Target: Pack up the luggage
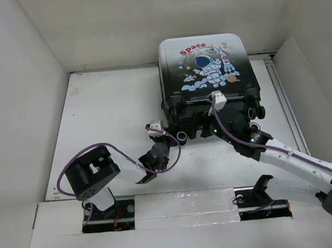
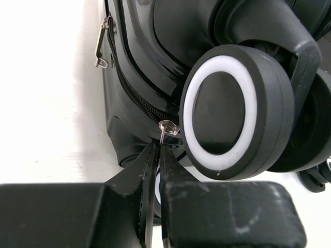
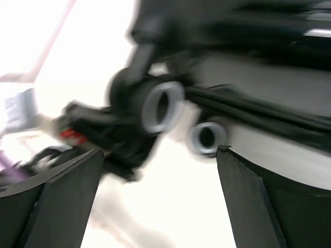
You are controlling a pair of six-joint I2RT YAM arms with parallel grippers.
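Observation:
The luggage (image 1: 207,63) lies flat and closed at the back of the table, astronaut print up, wheels toward the arms. My left gripper (image 1: 168,137) is at its near left corner. In the left wrist view the gripper (image 2: 158,152) is shut on a small metal zipper pull (image 2: 166,128) beside a black wheel with a white ring (image 2: 232,108). My right gripper (image 1: 205,130) is at the wheel end of the luggage. In the blurred right wrist view it (image 3: 160,160) is open and empty, with two grey-ringed wheels (image 3: 163,106) just beyond its fingers.
A second zipper pull (image 2: 102,49) hangs farther along the zipper (image 2: 132,88) on the luggage's side. White walls enclose the table (image 1: 113,111) on the left, back and right. The arm bases sit at the near edge.

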